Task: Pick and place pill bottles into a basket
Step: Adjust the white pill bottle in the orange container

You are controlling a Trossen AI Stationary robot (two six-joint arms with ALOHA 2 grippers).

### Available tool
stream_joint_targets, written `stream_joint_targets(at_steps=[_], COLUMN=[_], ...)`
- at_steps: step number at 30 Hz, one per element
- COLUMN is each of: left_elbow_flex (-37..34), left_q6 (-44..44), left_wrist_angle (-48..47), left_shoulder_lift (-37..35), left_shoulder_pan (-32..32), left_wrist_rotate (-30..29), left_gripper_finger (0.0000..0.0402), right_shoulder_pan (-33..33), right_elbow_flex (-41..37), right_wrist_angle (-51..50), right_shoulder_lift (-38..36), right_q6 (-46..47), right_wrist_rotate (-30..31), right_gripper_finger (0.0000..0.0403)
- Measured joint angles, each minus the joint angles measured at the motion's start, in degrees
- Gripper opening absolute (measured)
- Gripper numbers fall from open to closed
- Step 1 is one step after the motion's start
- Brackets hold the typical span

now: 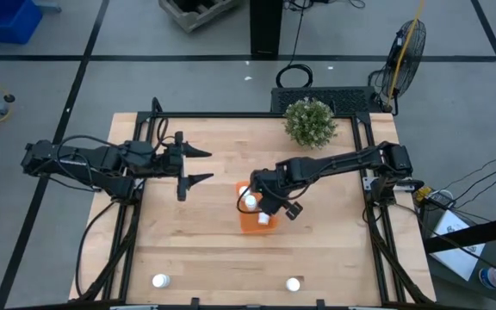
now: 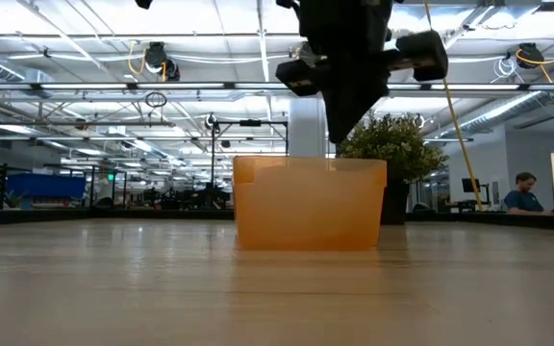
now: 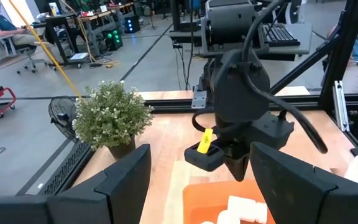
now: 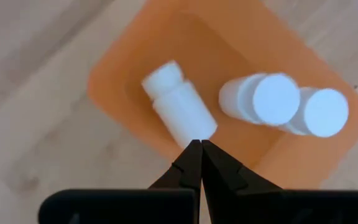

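Note:
The orange tray (image 1: 250, 226) sits mid-table and also shows in the low view (image 2: 311, 207). It holds three white pill bottles. One lies on its side (image 4: 178, 106), and two stand upright (image 4: 266, 99) (image 4: 322, 112). Two more bottles stand near the table's near edge (image 1: 159, 280) (image 1: 293, 283). My right gripper (image 4: 197, 144) is shut and empty, pointing down just above the tray (image 2: 339, 142); its tips are over the lying bottle's base and clear of the rim. My left gripper (image 1: 203, 166) is open and empty, level, left of the tray.
A green bushy plant (image 1: 309, 121) in a pot stands at the table's far edge, right of middle, behind the tray. Black frame rails run along the table's left (image 1: 123, 232) and right (image 1: 377, 224) sides. Bare wood lies between the tray and the near bottles.

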Motion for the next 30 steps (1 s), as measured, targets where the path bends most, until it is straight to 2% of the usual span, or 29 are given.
stream_joint_targets(at_steps=[7, 18, 30], left_elbow_flex=[0.0, 0.0, 0.0], left_q6=[-0.12, -0.08, 0.2], left_wrist_angle=[0.22, 0.15, 0.13], left_shoulder_lift=[0.0, 0.0, 0.0], left_shoulder_pan=[0.01, 0.02, 0.07], left_wrist_rotate=[-0.04, -0.07, -0.1], left_gripper_finger=[0.0278, 0.0278, 0.0278], right_shoulder_pan=[0.02, 2.38, 5.47], right_elbow_flex=[0.04, 0.04, 0.04], right_wrist_angle=[1.04, 0.43, 1.69], right_shoulder_lift=[1.3, 6.58, 6.75], right_q6=[-5.2, -6.34, -4.01], right_wrist_rotate=[3.26, 3.34, 3.18], right_gripper_finger=[0.0, 0.0, 0.0])
